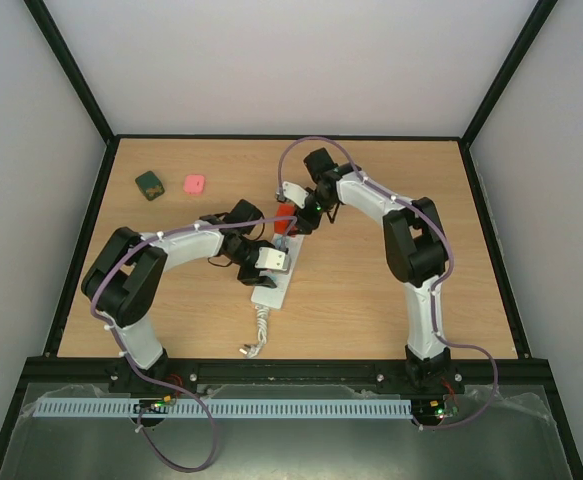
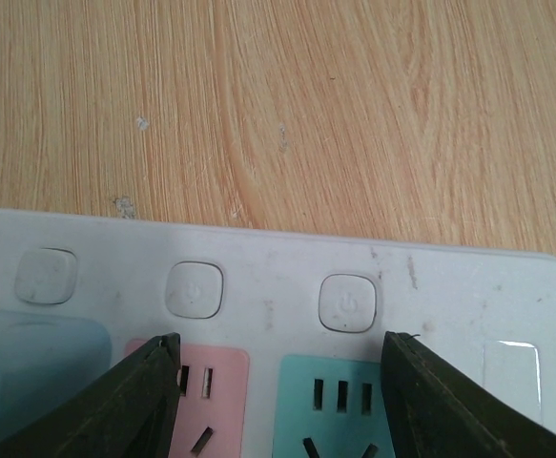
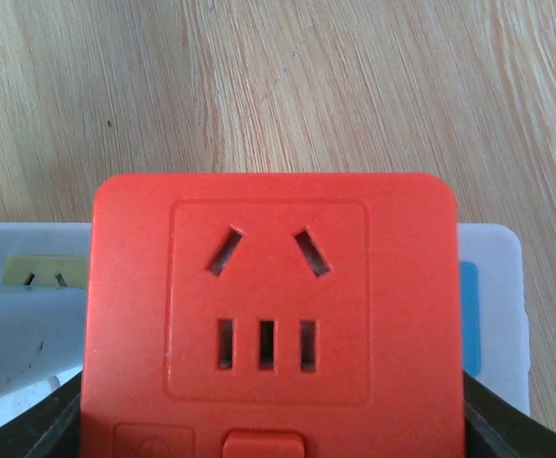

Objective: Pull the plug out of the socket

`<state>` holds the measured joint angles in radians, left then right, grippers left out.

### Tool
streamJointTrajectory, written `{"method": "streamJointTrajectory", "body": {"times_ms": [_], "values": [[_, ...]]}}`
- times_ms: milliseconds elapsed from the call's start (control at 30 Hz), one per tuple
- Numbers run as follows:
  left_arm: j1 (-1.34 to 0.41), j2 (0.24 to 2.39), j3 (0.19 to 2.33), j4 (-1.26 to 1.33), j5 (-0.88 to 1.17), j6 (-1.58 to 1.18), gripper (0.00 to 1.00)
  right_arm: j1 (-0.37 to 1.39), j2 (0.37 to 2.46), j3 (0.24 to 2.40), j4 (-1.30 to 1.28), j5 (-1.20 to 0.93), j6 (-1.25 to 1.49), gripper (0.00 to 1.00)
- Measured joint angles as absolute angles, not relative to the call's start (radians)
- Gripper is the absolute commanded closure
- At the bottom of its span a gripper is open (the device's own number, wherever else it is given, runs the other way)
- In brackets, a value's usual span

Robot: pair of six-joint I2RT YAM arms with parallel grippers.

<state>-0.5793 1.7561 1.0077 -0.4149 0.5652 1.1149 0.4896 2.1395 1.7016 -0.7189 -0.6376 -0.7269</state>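
Right gripper (image 3: 270, 410): clamped on red plug (image 3: 268, 286), over far end of socket (image 2: 278, 277). Left gripper (image 2: 282, 382): half-spread above pink and teal outlets. Mid-table on light wood tabletop (image 1: 371, 300); pale walls (image 1: 271, 60), black frame.

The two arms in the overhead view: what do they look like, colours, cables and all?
The left arm and right arm are built of white tubular links joined by chunky black joints. A lilac cable runs along each, held by small white ties. Small green lights glow at the bases. The end effector fingers are dark, tapering wedges.
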Motion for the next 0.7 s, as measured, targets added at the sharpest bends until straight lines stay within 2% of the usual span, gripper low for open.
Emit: {"method": "streamJointTrajectory", "body": {"times_ms": [333, 600, 700], "values": [[-0.579, 1.777, 1.026, -0.425, 0.587, 1.111, 0.4, 0.492, 2.018, 1.552, -0.604, -0.635, -0.789, 0.77], [-0.579, 1.778, 1.027, -0.427, 0.587, 1.112, 0.4, 0.513, 2.011, 1.575, -0.64, -0.666, -0.779, 0.78], [-0.579, 1.778, 1.028, -0.429, 0.587, 1.111, 0.37, 0.509, 2.011, 1.602, -0.65, -0.68, -0.771, 0.78]]}}
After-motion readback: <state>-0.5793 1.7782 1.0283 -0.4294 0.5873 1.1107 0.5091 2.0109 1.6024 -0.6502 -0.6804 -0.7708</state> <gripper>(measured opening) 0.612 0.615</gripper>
